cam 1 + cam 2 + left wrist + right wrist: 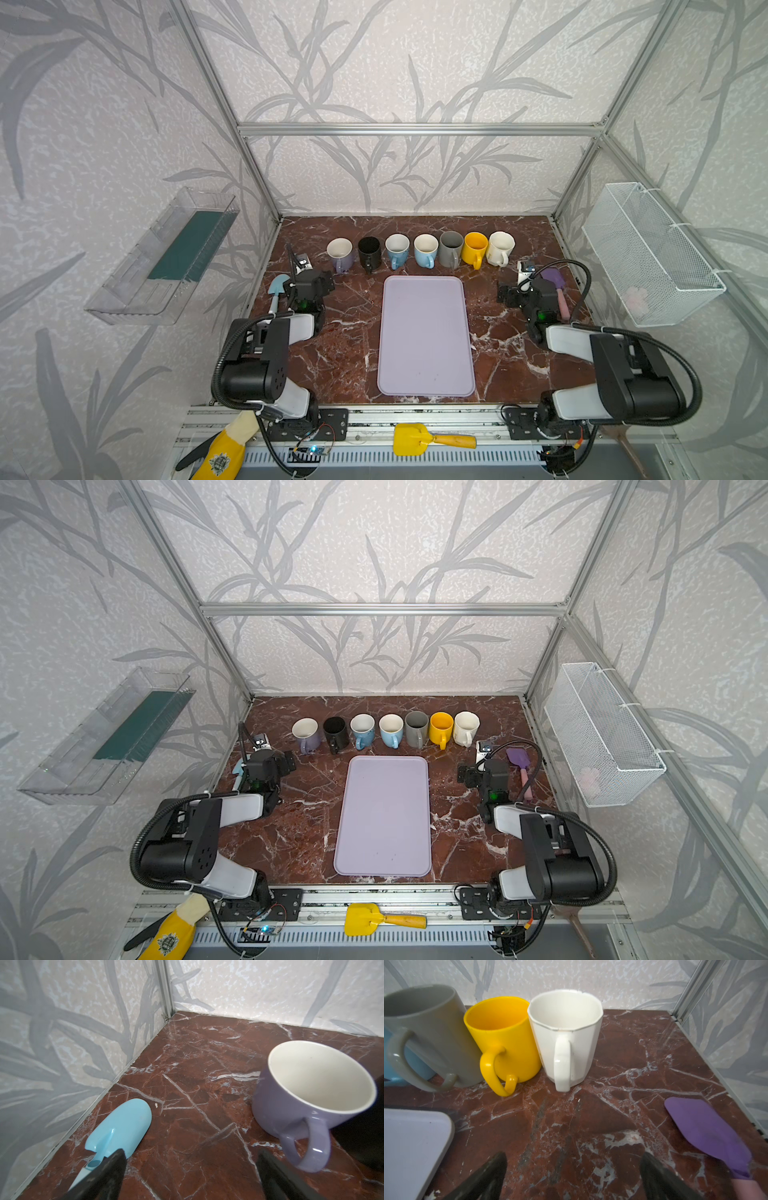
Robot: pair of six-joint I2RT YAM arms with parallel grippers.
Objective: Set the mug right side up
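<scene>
Several mugs stand in a row at the back of the marble table, all with their mouths up: purple (pixel 340 253), black (pixel 369 251), two blue, grey (pixel 451 248), yellow (pixel 475 247) and white (pixel 500 248). My left gripper (pixel 311 277) hovers low at the row's left end, open and empty. In the left wrist view the purple mug (pixel 307 1093) stands just beyond one of its fingertips (pixel 268 1159). My right gripper (pixel 519 289) is open and empty at the right end. In the right wrist view the white mug (pixel 566 1034) stands ahead of the right gripper (pixel 573 1167).
A lilac tray (pixel 426 336) lies in the middle of the table. A light blue toy shovel (pixel 122 1126) lies by the left wall and a purple spatula (pixel 708 1134) by the right wall. A wire basket (pixel 652 253) hangs on the right wall.
</scene>
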